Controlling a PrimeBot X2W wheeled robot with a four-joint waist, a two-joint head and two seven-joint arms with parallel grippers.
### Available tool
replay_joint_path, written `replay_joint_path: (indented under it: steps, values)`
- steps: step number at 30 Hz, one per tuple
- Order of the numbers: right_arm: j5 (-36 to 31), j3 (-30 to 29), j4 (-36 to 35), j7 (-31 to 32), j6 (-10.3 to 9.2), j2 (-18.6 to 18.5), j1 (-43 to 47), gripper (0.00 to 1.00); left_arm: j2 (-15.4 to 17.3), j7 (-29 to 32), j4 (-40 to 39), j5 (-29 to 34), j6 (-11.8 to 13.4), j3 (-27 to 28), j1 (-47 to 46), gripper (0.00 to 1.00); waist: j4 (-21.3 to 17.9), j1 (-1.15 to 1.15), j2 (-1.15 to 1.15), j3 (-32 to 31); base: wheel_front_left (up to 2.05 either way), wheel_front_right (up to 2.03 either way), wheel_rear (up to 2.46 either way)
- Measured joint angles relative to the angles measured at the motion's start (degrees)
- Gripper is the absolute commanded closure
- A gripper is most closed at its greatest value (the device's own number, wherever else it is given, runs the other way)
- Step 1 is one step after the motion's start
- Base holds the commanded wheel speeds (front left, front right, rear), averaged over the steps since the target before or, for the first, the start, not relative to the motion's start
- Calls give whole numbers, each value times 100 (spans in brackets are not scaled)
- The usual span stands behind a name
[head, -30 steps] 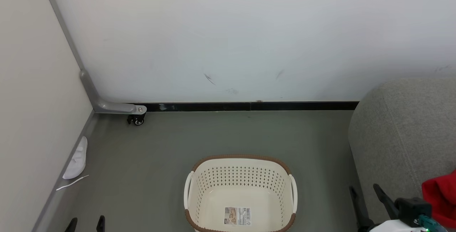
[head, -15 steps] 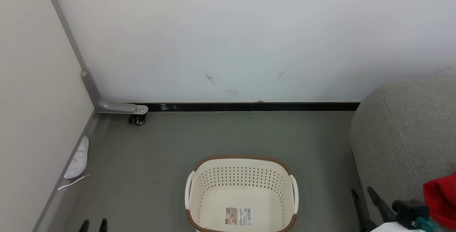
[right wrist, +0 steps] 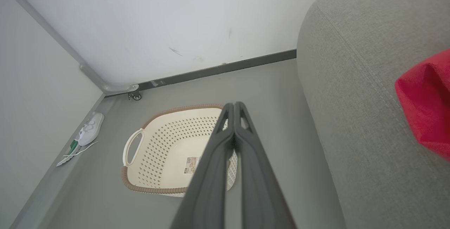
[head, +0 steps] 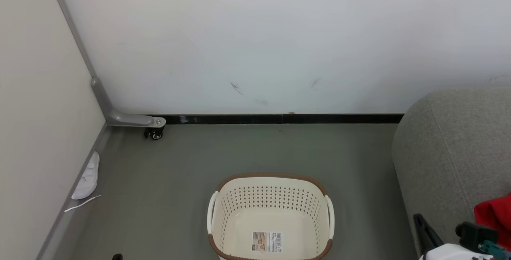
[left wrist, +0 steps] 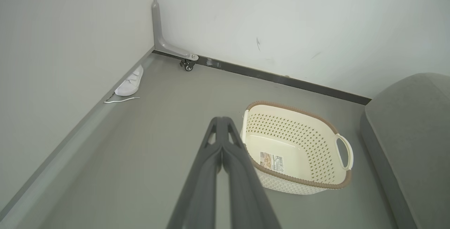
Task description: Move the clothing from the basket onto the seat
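The cream basket stands on the floor with just its barcode sticker inside. Part of the red clothing lies on the grey sofa at the right edge; its white trim is out of view. My right gripper is low beside the sofa's front. In the right wrist view the right gripper is shut on nothing, over the basket, with the red clothing on the sofa. My left gripper is shut and empty, left of the basket; its tip peeks in below.
A white slipper and a loose white lace lie along the left wall. A grey bracket with a small caster sits in the far corner. A white wall with a black skirting closes the back.
Both grippers' fingers, apart a second ago, have come together. Both have sunk toward the bottom edge of the head view. The basket and clothing have not moved.
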Motion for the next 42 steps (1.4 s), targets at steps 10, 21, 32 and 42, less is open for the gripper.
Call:
replay_joint_path:
  steps: [10,21,32,42]
  values:
    - [925,-123,88,365,0,1,-62,100,-176,144,8,-546,-200,282,-27,100,-47,13,0,36,0,0,0]
    - [1914,-190,59,713,1,-4,-232,100,-369,392,9,-1129,-450,599,-68,100,-130,67,0,70,0,0,0]
    - [2833,-220,-74,940,1,-10,-235,100,-531,593,10,-1655,-654,872,-171,100,-189,99,0,79,0,0,0]
    - [3758,-223,-148,1088,1,-20,-238,100,-690,793,33,-2184,-858,1161,-287,100,-234,80,0,119,0,0,0]
